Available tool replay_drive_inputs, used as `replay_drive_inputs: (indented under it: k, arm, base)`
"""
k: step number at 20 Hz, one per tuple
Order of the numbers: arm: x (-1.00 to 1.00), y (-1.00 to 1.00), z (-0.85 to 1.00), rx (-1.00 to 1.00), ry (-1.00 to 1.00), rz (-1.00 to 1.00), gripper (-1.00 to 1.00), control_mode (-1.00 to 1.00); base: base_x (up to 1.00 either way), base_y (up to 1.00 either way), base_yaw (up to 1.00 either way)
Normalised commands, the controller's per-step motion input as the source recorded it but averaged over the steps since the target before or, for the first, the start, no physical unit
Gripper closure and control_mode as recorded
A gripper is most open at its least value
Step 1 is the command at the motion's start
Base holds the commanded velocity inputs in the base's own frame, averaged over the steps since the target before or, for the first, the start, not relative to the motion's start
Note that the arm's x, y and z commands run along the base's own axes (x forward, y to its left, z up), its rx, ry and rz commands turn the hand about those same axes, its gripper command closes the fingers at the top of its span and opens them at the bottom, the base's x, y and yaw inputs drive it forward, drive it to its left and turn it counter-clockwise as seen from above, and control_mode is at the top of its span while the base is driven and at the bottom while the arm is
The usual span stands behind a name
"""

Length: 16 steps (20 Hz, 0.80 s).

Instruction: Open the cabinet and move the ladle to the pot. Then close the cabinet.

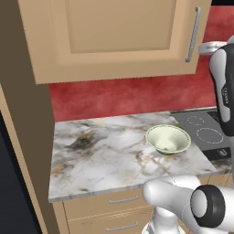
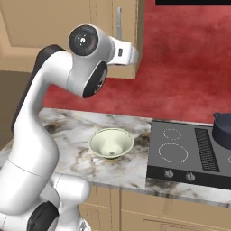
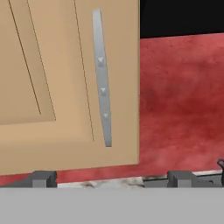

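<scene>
Gripper [image 3: 111, 178] jaws wide, empty. Cabinet [image 3: 48, 78] door shut; bar handle [image 3: 102, 78] ahead, slightly left of jaw centre, long axis vertical. Shift left to straddle it.

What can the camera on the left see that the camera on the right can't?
Left base view alone: the full width of the front panel of the cabinet and two drawers under the counter.

Right base view alone: the pot at the far right on the stove.

Both: the closed cabinet with its handle, the green bowl on the marble counter, the stove, the red wall, and the white arm.
</scene>
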Motion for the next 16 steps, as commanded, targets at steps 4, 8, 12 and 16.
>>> replay_drive_inputs:
  k: [4, 8, 12, 16]
  arm:
    - [0.08, -0.01, 0.21, 0.0, -0.18, 0.0, -1.0, -1.0]
    - [0.13, 0.0, 0.23, 0.0, -0.1, 0.0, -1.0, -1.0]
    - [0.12, 0.0, 0.16, 0.0, -0.02, 0.0, -1.0, -1.0]
    - [0.06, 0.02, 0.13, 0.0, 0.0, 0.0, -1.0, -1.0]
  base:
    - [0.0, 0.0, 0.0]
    - [0.0, 0.0, 0.0]
    - [0.0, 0.0, 0.0]
    - [0.0, 0.0, 0.0]
